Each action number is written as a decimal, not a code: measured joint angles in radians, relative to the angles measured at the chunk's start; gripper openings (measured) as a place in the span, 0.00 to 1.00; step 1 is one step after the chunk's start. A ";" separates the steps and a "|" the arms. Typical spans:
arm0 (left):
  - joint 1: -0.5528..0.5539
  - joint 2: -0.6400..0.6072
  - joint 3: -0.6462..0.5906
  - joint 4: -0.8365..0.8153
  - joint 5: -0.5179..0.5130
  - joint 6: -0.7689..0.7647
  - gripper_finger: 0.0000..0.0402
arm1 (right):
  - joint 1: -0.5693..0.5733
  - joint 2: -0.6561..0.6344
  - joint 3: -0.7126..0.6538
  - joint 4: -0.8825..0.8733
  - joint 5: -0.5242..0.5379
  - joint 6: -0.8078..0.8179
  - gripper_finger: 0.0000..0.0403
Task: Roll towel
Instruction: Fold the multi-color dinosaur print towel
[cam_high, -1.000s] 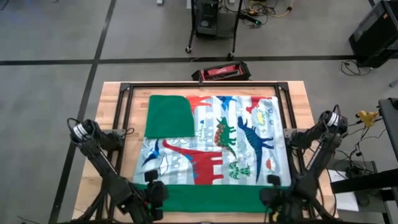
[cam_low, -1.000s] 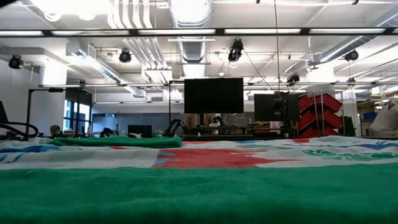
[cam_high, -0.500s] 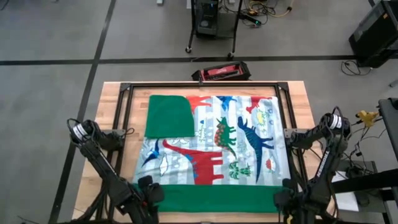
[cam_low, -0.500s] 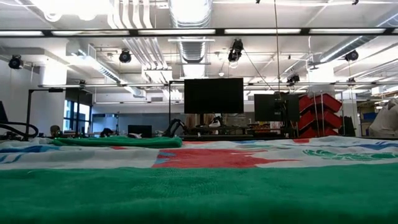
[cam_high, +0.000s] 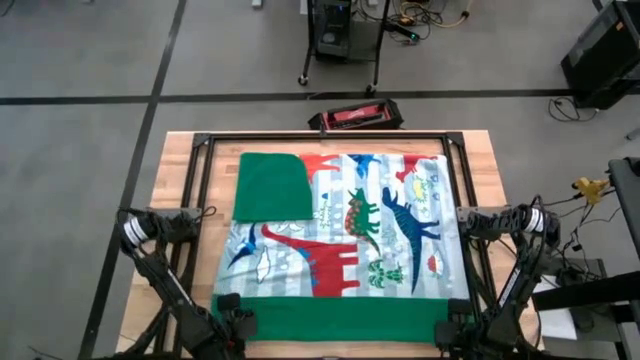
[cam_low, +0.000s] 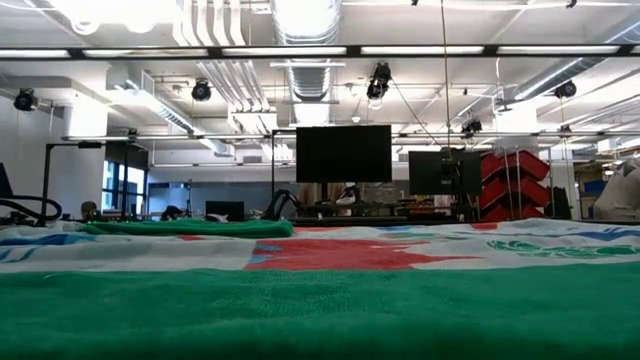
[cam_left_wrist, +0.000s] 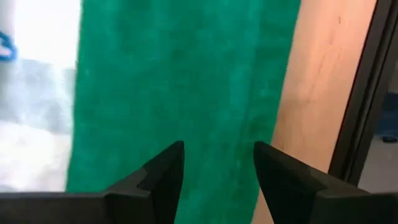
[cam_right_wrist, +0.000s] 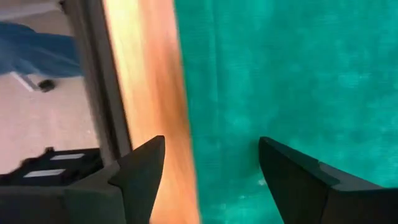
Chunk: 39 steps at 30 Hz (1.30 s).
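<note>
Towel (cam_high: 345, 235) lies flat across the table (cam_high: 180, 170), its near edge folded into 1 green band. Left gripper (cam_left_wrist: 217, 171) and right gripper (cam_right_wrist: 208, 171), both spread and holding nothing, hover at the band's 2 ends; they should pinch evenly before rolling. No containers sit on the table.

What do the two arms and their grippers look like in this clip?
Both arms are dark, built of slim black links with bulkier joints, and a pale ring marks each one's base joint. The left gripper and right gripper each end in two matte black, wedge-shaped fingers with pointed tips. Cables trail beside the right arm's base.
</note>
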 joint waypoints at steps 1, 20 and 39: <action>-0.004 0.008 0.000 0.005 0.000 -0.004 0.46 | 0.000 0.005 -0.005 -0.002 0.000 0.001 0.61; -0.017 0.086 -0.016 0.061 -0.005 -0.065 0.33 | -0.020 -0.017 -0.019 -0.063 -0.085 -0.004 0.59; -0.049 0.094 -0.042 0.077 -0.068 -0.245 0.00 | -0.025 0.030 -0.030 -0.071 -0.060 0.009 0.27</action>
